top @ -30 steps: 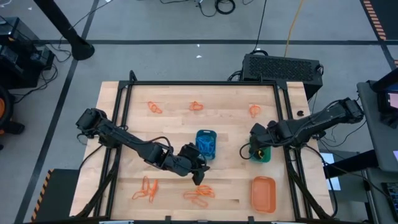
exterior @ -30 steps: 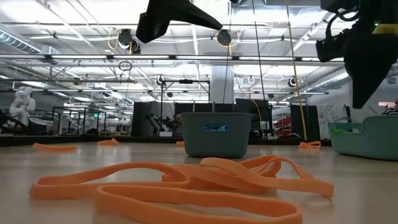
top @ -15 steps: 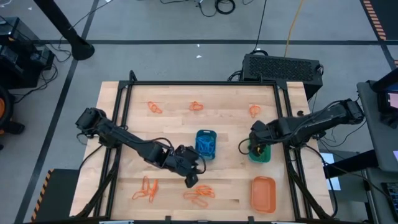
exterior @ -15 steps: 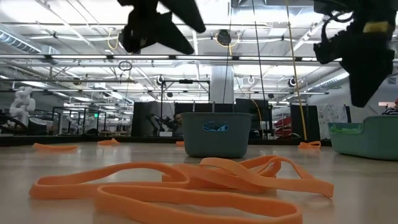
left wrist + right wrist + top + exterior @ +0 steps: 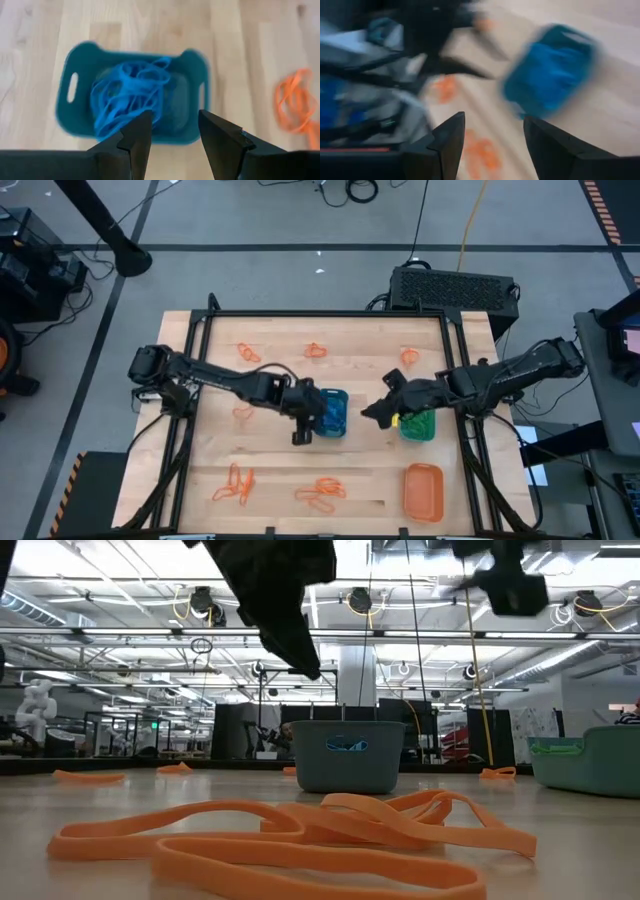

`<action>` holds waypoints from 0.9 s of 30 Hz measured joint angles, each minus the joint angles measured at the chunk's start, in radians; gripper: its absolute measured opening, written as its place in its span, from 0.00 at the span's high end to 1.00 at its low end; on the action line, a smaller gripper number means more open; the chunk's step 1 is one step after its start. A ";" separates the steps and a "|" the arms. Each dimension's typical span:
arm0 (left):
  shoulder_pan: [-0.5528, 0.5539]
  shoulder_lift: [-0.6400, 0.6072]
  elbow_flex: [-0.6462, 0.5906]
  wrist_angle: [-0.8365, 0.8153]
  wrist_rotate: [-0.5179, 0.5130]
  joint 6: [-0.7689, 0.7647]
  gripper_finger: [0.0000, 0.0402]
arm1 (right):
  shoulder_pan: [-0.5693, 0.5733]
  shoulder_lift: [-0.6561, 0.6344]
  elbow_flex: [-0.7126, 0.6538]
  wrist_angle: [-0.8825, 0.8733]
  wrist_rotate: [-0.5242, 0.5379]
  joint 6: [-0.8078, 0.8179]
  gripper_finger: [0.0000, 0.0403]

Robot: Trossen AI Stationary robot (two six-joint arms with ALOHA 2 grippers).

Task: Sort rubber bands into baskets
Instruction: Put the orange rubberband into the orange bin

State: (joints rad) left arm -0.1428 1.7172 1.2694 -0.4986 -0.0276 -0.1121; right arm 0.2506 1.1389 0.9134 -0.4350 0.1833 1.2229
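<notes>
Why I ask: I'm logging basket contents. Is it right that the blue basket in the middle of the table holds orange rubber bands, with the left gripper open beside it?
Not quite. The blue basket holds blue rubber bands, not orange ones, as the left wrist view shows. The rest stands: it sits mid-table with the left gripper open beside it.

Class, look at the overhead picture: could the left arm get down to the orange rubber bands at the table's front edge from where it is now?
Probably yes. The left gripper hangs open beside the blue basket, and only bare table lies between it and the orange rubber bands.
</notes>
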 joint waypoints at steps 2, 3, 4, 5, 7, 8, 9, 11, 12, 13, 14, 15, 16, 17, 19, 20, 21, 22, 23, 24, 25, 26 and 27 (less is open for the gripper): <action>0.032 0.000 0.000 -0.011 0.029 0.019 0.58 | 0.031 0.004 0.000 0.107 0.002 -0.038 0.52; 0.047 0.000 0.000 -0.012 0.038 0.019 0.58 | 0.042 0.008 0.000 0.149 0.003 -0.057 0.52; 0.058 -0.004 0.000 -0.015 0.046 0.017 0.58 | 0.052 0.011 0.000 0.175 0.004 -0.078 0.52; 0.066 -0.014 -0.001 -0.027 0.049 0.016 0.58 | 0.063 0.016 0.000 0.190 0.004 -0.100 0.52; 0.080 -0.040 -0.001 -0.062 0.032 0.007 0.58 | 0.074 0.022 0.000 0.205 0.005 -0.145 0.52; 0.086 -0.058 -0.001 -0.086 0.006 -0.007 0.58 | 0.076 0.024 0.000 0.207 0.004 -0.171 0.52; 0.089 -0.076 -0.001 -0.128 -0.020 -0.028 0.58 | 0.079 0.026 0.000 0.205 0.004 -0.195 0.52; 0.094 -0.117 -0.001 -0.205 -0.054 -0.064 0.58 | 0.079 0.030 0.000 0.206 0.001 -0.236 0.52; 0.093 -0.141 -0.001 -0.236 -0.064 -0.085 0.58 | 0.079 0.032 0.000 0.206 0.001 -0.260 0.52; 0.093 -0.164 -0.001 -0.272 -0.076 -0.102 0.58 | 0.079 0.033 0.000 0.206 0.000 -0.286 0.52; 0.092 -0.189 -0.001 -0.313 -0.083 -0.123 0.58 | 0.079 0.033 0.000 0.207 0.000 -0.317 0.52; 0.088 -0.209 -0.001 -0.361 -0.096 -0.157 0.58 | 0.079 0.033 0.000 0.208 0.000 -0.353 0.52; 0.087 -0.225 -0.001 -0.413 -0.113 -0.200 0.58 | 0.079 0.033 0.000 0.207 0.000 -0.390 0.52; 0.087 -0.235 -0.001 -0.477 -0.129 -0.254 0.58 | 0.079 0.033 0.000 0.207 0.000 -0.425 0.52; 0.092 -0.247 -0.004 -0.617 -0.143 -0.380 0.58 | 0.077 0.033 0.000 0.207 0.002 -0.487 0.52; 0.094 -0.252 -0.014 -0.677 -0.146 -0.437 0.58 | 0.077 0.033 0.000 0.208 0.002 -0.515 0.52; 0.095 -0.255 -0.028 -0.731 -0.147 -0.485 0.58 | 0.077 0.033 0.000 0.209 0.003 -0.540 0.52; 0.095 -0.256 -0.049 -0.775 -0.146 -0.524 0.58 | 0.076 0.033 0.000 0.210 0.003 -0.564 0.52; 0.095 -0.255 -0.073 -0.803 -0.140 -0.552 0.58 | 0.076 0.033 0.000 0.209 0.003 -0.588 0.52; 0.097 -0.255 -0.100 -0.809 -0.125 -0.566 0.58 | 0.076 0.033 0.000 0.210 0.004 -0.611 0.52; 0.098 -0.254 -0.130 -0.803 -0.106 -0.578 0.58 | 0.076 0.033 0.000 0.213 0.004 -0.633 0.52; 0.098 -0.254 -0.163 -0.795 -0.084 -0.586 0.58 | 0.076 0.033 0.000 0.217 0.004 -0.650 0.52; 0.098 -0.254 -0.196 -0.775 -0.052 -0.590 0.58 | 0.076 0.033 0.000 0.219 0.004 -0.660 0.52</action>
State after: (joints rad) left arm -0.0452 1.4629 1.0731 -1.2737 -0.0798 -0.7021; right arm 0.3264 1.1717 0.9134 -0.2157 0.1871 0.5633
